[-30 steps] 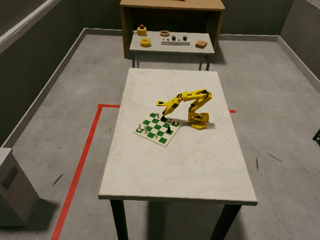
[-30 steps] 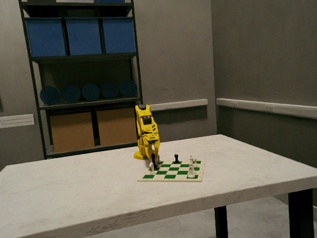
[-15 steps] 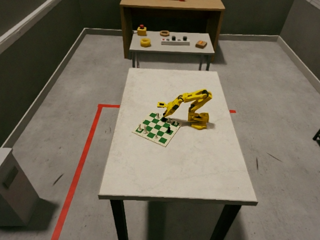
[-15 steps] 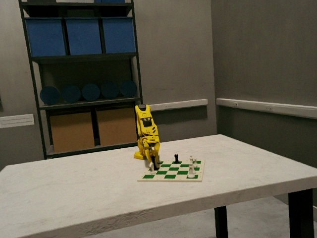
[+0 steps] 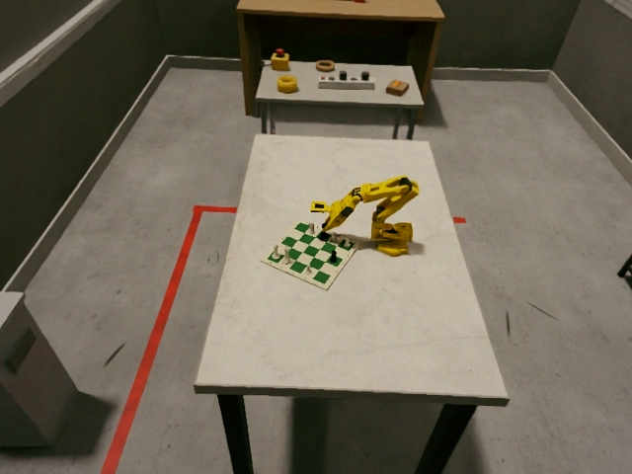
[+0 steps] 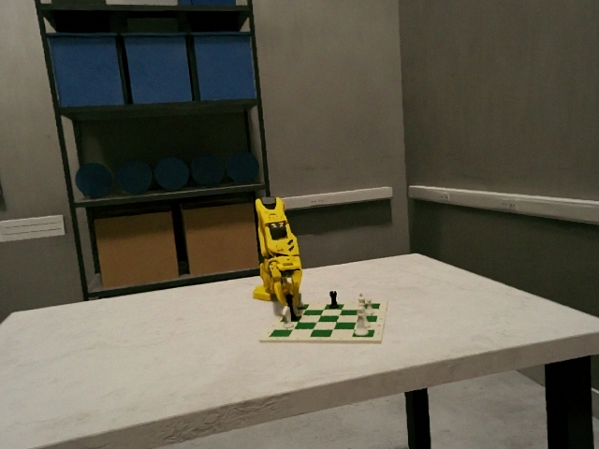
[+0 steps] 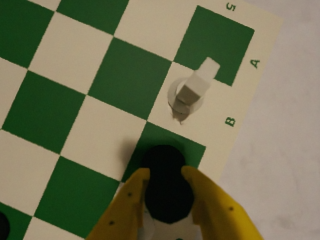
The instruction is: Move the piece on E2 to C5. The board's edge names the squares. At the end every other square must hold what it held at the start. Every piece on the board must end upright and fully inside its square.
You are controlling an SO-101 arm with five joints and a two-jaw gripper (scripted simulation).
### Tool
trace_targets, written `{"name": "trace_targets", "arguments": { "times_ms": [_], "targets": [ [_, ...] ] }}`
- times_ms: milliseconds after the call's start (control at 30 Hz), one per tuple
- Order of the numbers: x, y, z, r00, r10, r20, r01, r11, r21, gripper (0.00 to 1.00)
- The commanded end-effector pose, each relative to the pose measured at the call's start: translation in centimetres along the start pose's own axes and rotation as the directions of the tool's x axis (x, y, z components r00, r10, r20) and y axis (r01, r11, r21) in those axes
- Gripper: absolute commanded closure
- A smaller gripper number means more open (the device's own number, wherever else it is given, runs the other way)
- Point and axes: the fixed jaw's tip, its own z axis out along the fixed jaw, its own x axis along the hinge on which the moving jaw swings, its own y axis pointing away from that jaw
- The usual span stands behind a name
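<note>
My gripper [image 7: 165, 171] [image 5: 323, 235] [image 6: 291, 308] is shut on a black chess piece [image 7: 167, 195]. It holds the piece upright, low on the green square in row C of column 5, at the edge of the green and cream board [image 7: 45, 110] [image 5: 327, 284] [image 6: 319, 340]. I cannot tell whether the piece's base touches the square. A white piece [image 7: 193, 91] [image 6: 287, 319] stands on the neighbouring square B5, close to the fingers.
Another black piece [image 5: 333, 256] [image 6: 333, 298] and several white pieces [image 5: 276, 251] [image 6: 361, 321] stand elsewhere on the board. A dark piece [image 7: 2, 225] shows at the lower left of the wrist view. The arm's base [image 5: 392, 239] stands beside the board on the white table [image 5: 356, 331].
</note>
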Motion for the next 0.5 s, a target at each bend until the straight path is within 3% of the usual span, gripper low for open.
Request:
{"name": "trace_targets", "arguments": {
  "times_ms": [0, 467],
  "targets": [
    [0.42, 0.19, 0.16, 1.0, -0.015, -0.02, 0.015, 1.0, -0.006, 1.0],
    [0.24, 0.18, 0.13, 1.0, -0.014, -0.019, 0.014, 1.0, -0.006, 1.0]
  ]
}}
